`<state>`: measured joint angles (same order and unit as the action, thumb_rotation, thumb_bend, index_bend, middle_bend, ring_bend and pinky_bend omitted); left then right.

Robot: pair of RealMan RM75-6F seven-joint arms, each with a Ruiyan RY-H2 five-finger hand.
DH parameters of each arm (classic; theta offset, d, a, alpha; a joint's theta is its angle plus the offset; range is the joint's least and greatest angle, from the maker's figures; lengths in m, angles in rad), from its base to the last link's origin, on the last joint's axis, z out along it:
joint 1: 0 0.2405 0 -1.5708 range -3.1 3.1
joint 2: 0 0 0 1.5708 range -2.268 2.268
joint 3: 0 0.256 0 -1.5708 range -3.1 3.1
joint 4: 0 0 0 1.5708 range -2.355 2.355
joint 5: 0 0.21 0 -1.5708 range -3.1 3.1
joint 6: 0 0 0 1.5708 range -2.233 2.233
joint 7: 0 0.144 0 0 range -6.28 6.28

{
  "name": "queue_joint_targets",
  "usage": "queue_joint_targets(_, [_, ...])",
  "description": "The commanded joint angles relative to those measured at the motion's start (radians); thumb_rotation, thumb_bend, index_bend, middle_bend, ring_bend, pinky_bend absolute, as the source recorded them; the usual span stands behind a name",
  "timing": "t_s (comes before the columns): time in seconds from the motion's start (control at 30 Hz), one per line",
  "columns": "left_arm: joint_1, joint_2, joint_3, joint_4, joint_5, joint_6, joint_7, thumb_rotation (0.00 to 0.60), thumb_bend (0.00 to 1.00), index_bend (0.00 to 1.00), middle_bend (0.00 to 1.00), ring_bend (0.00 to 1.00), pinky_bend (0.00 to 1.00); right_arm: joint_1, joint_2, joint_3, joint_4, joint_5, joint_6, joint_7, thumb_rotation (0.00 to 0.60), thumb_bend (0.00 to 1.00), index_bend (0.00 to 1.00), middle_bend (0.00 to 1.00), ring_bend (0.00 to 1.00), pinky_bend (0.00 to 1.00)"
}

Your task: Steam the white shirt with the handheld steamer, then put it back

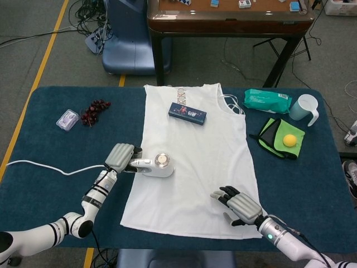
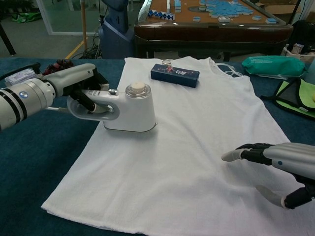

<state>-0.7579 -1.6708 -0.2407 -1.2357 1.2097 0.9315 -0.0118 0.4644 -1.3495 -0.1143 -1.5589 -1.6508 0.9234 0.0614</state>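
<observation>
The white shirt (image 1: 192, 156) (image 2: 187, 142) lies flat on the blue table, neck toward the far side. My left hand (image 1: 120, 157) (image 2: 78, 83) grips the handle of the white handheld steamer (image 1: 158, 166) (image 2: 130, 110), whose base rests on the shirt's left edge. Its white cord (image 1: 50, 167) trails off to the left. My right hand (image 1: 239, 204) (image 2: 278, 164) rests on the shirt's lower right part, fingers spread and holding nothing.
A dark blue box (image 1: 187, 113) (image 2: 175, 74) lies on the shirt near the collar. A green wipes pack (image 1: 268, 100), a pale mug (image 1: 304, 108) and a green cloth with a yellow ball (image 1: 289, 140) stand at the right. Dark berries (image 1: 93, 111) and a small clear box (image 1: 66, 119) lie far left.
</observation>
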Motion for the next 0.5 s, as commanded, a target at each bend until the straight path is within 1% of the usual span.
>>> queue_joint_targets(0.03, [-0.003, -0.006, 0.003, 0.006, -0.002, -0.004, 0.002, 0.6, 0.21, 0.7, 0.79, 0.65, 0.67, 0.002, -0.005, -0.004, 0.006, 0.002, 0.001, 0.007, 0.511, 0.44, 0.08, 0.12, 0.01, 0.0])
queue_joint_targets(0.07, [-0.004, -0.01, 0.005, 0.01, -0.001, -0.007, 0.002, 0.6, 0.21, 0.7, 0.79, 0.65, 0.67, 0.002, -0.006, -0.006, 0.009, 0.002, 0.002, 0.011, 0.509, 0.4, 0.08, 0.12, 0.01, 0.0])
queue_joint_targets(0.17, [-0.007, -0.024, 0.011, 0.021, 0.004, -0.008, -0.001, 0.6, 0.21, 0.7, 0.79, 0.65, 0.67, 0.003, -0.008, -0.012, 0.013, 0.002, 0.005, 0.016, 0.51, 0.33, 0.08, 0.12, 0.01, 0.0])
queue_joint_targets(0.33, [-0.013, -0.053, 0.026, 0.048, 0.027, -0.005, -0.009, 0.6, 0.21, 0.7, 0.79, 0.65, 0.67, 0.005, -0.007, -0.021, 0.013, 0.001, 0.009, 0.015, 0.504, 0.27, 0.08, 0.12, 0.01, 0.0])
queue_joint_targets(0.5, [-0.02, -0.088, 0.041, 0.083, 0.062, 0.011, -0.012, 0.6, 0.21, 0.7, 0.79, 0.65, 0.67, 0.006, -0.002, -0.027, 0.009, 0.0, 0.017, 0.021, 0.496, 0.25, 0.08, 0.12, 0.01, 0.0])
